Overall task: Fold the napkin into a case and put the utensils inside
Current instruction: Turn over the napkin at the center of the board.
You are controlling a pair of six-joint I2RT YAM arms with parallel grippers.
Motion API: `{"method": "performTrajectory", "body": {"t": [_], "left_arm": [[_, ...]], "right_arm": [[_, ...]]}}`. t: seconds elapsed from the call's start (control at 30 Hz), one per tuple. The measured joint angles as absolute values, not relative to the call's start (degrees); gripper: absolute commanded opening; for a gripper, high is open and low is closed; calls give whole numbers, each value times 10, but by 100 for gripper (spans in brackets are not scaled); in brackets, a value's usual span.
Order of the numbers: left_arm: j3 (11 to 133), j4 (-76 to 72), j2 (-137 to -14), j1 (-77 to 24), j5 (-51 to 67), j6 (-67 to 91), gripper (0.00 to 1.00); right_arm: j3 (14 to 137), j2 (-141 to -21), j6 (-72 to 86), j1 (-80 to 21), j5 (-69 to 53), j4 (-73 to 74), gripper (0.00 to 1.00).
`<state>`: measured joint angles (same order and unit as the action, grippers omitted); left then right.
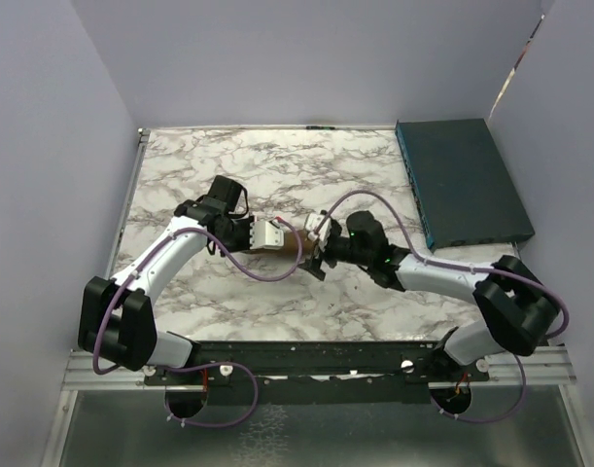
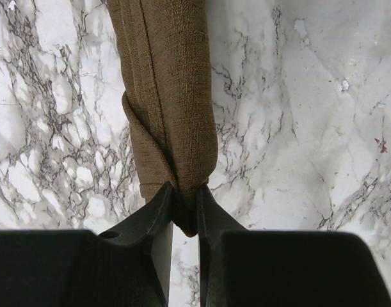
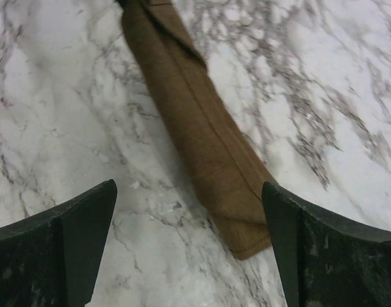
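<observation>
The left pincer (image 2: pixel 185 214) grips the near end of the napkin (image 2: pixel 173 96) — a narrow folded strip (bunched at the pinch) running to 12 o'clock over the worktop (image 2: pixel 310 128). The right pincer (image 3: pixel 189 192) stands wide, the strip's free end lying inside its gap, toward 5 o'clock.

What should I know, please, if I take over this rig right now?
Left gripper: shut on one end of the napkin.
Right gripper: open, over the napkin's other end.
Napkin: a narrow folded strip held up off the table between the arms.
Done: the folding, as far as the views show.
Left: no fork shows in any view; it must be found and put inside.
</observation>
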<state>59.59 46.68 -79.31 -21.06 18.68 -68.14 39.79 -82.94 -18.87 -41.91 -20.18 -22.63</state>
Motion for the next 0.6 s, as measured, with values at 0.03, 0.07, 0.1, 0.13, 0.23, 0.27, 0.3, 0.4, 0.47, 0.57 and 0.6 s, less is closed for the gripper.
{"method": "performTrajectory", "body": {"t": [0.03,0.07,0.1,0.13,0.23,0.27,0.3,0.4,0.47,0.57,0.6], "left_arm": [[596,469,-793,-211,187,-681,0],[596,472,-793,-211,188,-681,0],[596,475,-793,-211,189,-680,0],[596,478,-793,-211,190,-679,0],[598,490,-794,-210,191,-678,0],[599,494,-794,-210,191,-677,0],[602,497,-794,-209,191,-677,0],[607,499,-794,-209,191,-675,0],[610,502,-794,-209,191,-673,0],[618,508,-795,-209,191,-672,0],[622,511,-796,-208,191,-671,0]], "right_arm": [[399,-840,-212,-434,-201,-227,100],[402,-854,-232,-448,-200,-228,100],[404,-871,-251,-459,-200,-228,100],[407,-889,-268,-466,-199,-228,100],[418,-939,-310,-472,-187,-229,95],[422,-953,-320,-472,-181,-230,92],[428,-966,-331,-472,-174,-232,89],[448,-1003,-357,-473,-148,-250,79],[460,-1023,-368,-473,-131,-270,68],[467,-1035,-383,-475,-116,-286,39],[468,-1036,-386,-475,-112,-288,27]]}}
